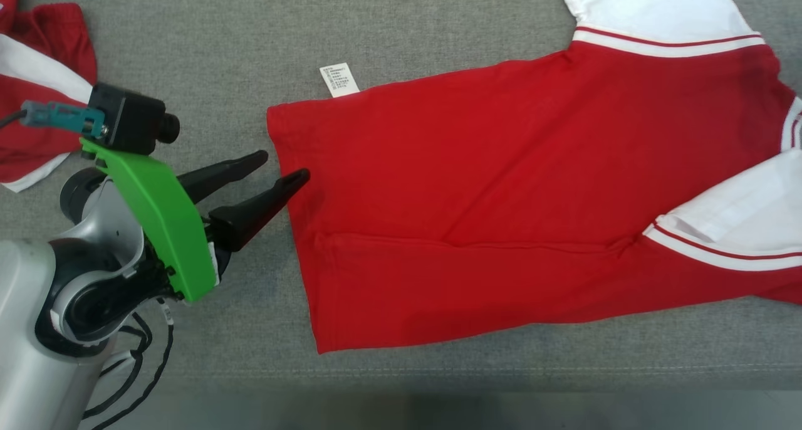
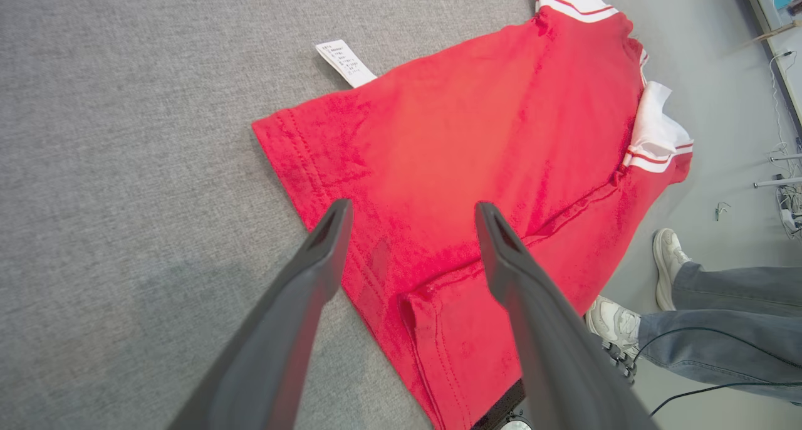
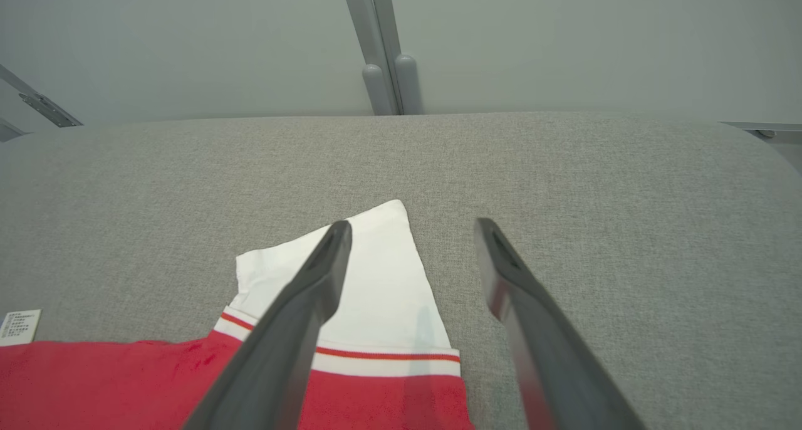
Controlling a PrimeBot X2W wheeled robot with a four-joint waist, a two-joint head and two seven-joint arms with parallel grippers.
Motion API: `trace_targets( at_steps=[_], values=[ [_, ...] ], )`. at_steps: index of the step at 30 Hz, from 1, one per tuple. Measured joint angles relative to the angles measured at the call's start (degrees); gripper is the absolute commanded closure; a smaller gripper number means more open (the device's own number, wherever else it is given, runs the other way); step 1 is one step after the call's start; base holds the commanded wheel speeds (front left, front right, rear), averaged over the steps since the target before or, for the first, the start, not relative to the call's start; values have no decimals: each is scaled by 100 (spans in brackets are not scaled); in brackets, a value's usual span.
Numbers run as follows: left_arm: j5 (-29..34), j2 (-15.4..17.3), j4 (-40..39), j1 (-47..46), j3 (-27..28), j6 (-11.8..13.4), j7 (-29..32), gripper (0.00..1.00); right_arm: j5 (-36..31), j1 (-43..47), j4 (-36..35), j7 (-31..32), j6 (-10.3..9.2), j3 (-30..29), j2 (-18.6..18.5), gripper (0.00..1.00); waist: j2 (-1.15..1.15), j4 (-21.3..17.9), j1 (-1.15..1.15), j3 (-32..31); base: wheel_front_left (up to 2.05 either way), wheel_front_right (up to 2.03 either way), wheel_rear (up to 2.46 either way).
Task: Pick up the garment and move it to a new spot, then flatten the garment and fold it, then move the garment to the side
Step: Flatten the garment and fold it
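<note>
The garment (image 1: 501, 185) is a red shirt with white, red-striped sleeves, spread on the grey padded table with its hem toward the left and a fold running along its lower part. A white care label (image 1: 340, 79) pokes out at the hem's far corner. My left gripper (image 1: 287, 165) is open at the hem's edge with nothing between its fingers; in the left wrist view it (image 2: 413, 214) hovers over the hem (image 2: 326, 185). In the right wrist view my right gripper (image 3: 410, 229) stands open above a white sleeve (image 3: 369, 279) of the garment (image 3: 125, 380).
Another red and white cloth (image 1: 37, 85) lies bunched at the table's far left. The grey table (image 1: 188, 29) has its near edge along the bottom of the head view. A person's legs and pale shoes (image 2: 670, 261) stand on the floor beside the table.
</note>
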Motion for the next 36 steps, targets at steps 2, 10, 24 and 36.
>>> trace_targets(
  at_steps=[2, 10, 24, 36],
  values=[
    [37, -63, 109, -186, -78, -7, 3, 0, -74, -225, 155, 1, -23, 77, 154, 0, 0, 77, 0, 143, 0, 0, 0],
    [350, -403, 747, -533, -421, -107, 8, 0, -455, -691, 891, 25, -31, 394, 588, 0, 0, 356, 0, 655, 0, 0, 0],
    [615, -833, 1390, -1120, -580, -258, -456, 0, -870, -1445, 1750, -77, -48, 642, 782, 0, 0, 623, 0, 1032, 0, 0, 0],
    [715, -1020, 1859, -1525, -691, -354, -771, 0, -1038, -1880, 2147, -90, 140, 864, 972, 0, 0, 650, 0, 1088, 0, 0, 0]
  ],
)
